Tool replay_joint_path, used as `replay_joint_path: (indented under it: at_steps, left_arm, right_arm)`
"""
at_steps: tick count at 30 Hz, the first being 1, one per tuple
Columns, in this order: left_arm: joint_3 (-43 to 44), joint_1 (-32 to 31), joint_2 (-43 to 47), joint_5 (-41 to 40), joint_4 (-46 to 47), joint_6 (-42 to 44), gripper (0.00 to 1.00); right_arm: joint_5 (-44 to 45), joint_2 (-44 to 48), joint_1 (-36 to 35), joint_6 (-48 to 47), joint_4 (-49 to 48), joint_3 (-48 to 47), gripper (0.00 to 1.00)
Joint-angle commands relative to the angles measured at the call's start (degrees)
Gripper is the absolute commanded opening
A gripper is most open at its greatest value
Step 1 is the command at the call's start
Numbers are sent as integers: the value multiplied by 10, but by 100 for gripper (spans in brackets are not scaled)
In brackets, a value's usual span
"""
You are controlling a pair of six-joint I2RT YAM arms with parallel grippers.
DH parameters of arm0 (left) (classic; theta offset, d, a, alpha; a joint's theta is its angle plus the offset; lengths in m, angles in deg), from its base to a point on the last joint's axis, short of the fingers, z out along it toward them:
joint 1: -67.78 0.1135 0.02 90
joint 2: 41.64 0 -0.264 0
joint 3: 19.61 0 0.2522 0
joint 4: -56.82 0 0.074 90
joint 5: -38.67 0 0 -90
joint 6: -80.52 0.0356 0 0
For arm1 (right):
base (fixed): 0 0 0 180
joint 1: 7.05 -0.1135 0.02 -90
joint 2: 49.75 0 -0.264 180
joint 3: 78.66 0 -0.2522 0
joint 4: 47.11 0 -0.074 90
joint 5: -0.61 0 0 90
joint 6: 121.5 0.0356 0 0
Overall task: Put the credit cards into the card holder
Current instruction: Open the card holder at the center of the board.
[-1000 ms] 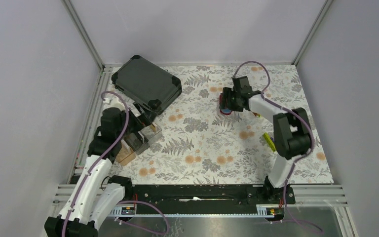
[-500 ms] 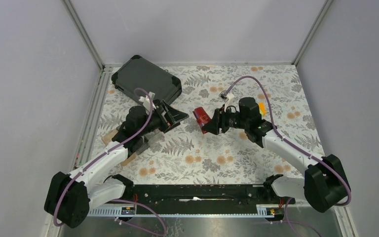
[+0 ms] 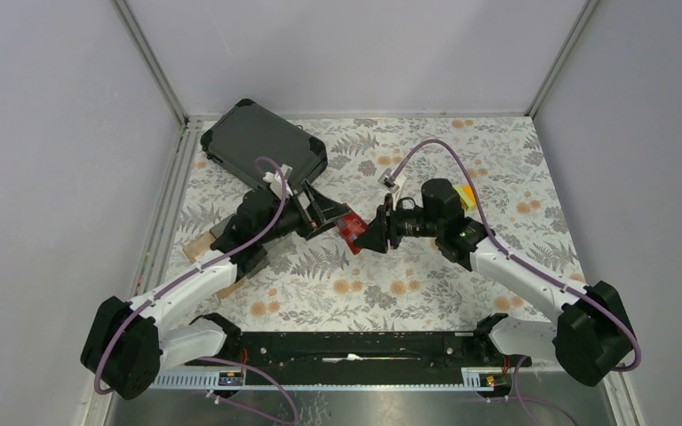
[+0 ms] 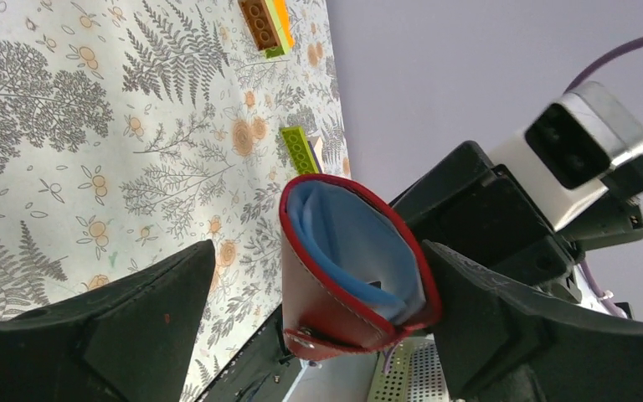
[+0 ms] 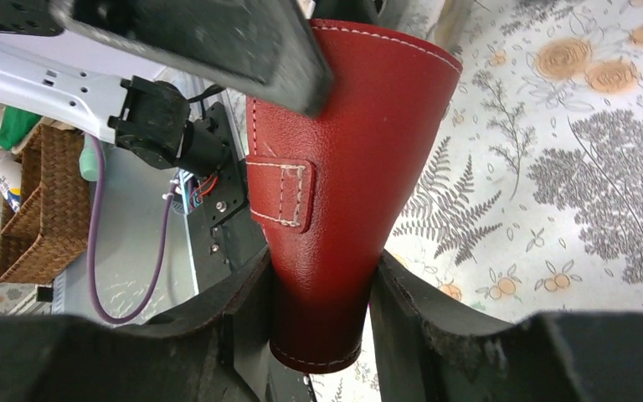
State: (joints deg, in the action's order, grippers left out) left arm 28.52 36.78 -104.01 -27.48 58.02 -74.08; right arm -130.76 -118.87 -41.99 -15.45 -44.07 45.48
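- My right gripper is clamped on the card holder, pinching its narrow folded end between both fingers
- The card holder hangs in the air over the middle of the fern-print table cover, between my two arms, touching nothing but my grippers
- From my right wrist I see its red outer face flaring wider away from my grip, with the stitched tab lying flat on that face
- My left gripper is spread wide, one finger on each side of the holder's open end; from the right wrist one of those fingers overlaps the holder's far edge, though I cannot tell if it presses
- From my left wrist the holder gapes open toward me, showing a light blue inner face; whether that is a card or lining I cannot tell
- A green block and a brown block lie on the cover beyond
- The dark case sits at the far left corner, well apart from the holder
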Motion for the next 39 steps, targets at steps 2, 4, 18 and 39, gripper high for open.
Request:
replay_joint_path:
  at_steps: [2,4,18,39]
  left_arm:
    - [33,-7,-22,5,18,-1,84]
    - [37,-10,-29,10,23,-4,70]
    - [17,-13,-38,-5,1,-12,0]
    - [44,-13,-38,-91,-119,-2,0]
  right_arm:
    - [-7,-16,-19,-31,9,-44,48]
    - [1,-21,-23,-40,25,-49,50]
    - [147,11,-46,-86,99,-74,100]
    - [442,-38,-259,-157,124,-95,98]
